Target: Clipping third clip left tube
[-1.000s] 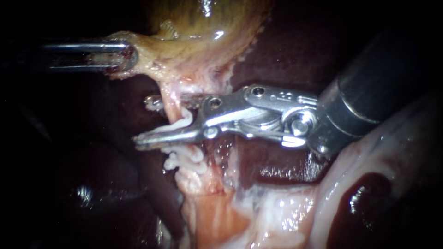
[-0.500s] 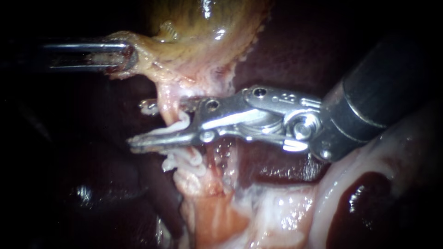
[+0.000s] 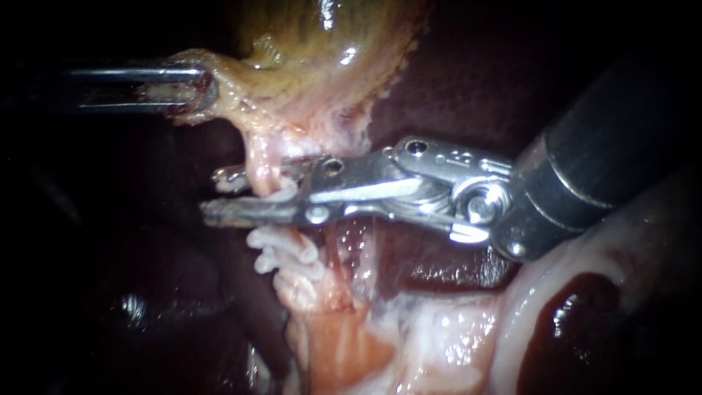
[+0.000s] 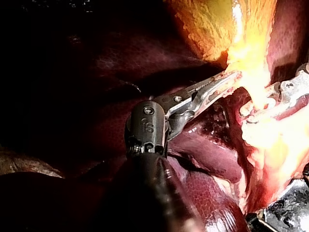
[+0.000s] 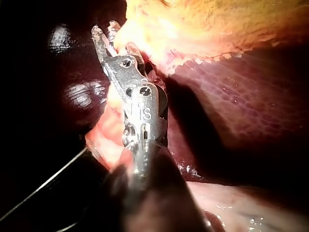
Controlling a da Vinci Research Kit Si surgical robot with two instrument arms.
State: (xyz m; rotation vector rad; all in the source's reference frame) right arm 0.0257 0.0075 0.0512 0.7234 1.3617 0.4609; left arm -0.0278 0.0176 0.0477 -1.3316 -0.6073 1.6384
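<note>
**Right jaws narrowed onto the left tube**

Since a second ago the right instrument (image 3: 213,194) has slid toward the left of the frame, and its two jaws, wide apart then, now stand narrow. They close on the left tube (image 3: 265,162) from both sides, with only a slim gap showing at their tips.

Dark maroon liver (image 3: 453,95) fills the background. The yellow-green gallbladder (image 3: 307,36) hangs at the upper centre. At the upper left, the left instrument (image 3: 201,89) has its jaws clamped on the gallbladder's frayed pale edge and has not moved.

The left tube is a thin, pale pink strand at the centre-left. It runs down from the gallbladder's neck, crosses in front of the upper jaw and passes behind the lower one. A white ribbed clip (image 3: 287,193) sits between the jaws, against the tube. More white clips (image 3: 289,252) sit on the tube just beneath the lower jaw.

Left of the jaw tips lies dark, open space. Above, the gallbladder's neck is close to the upper jaw.
</note>
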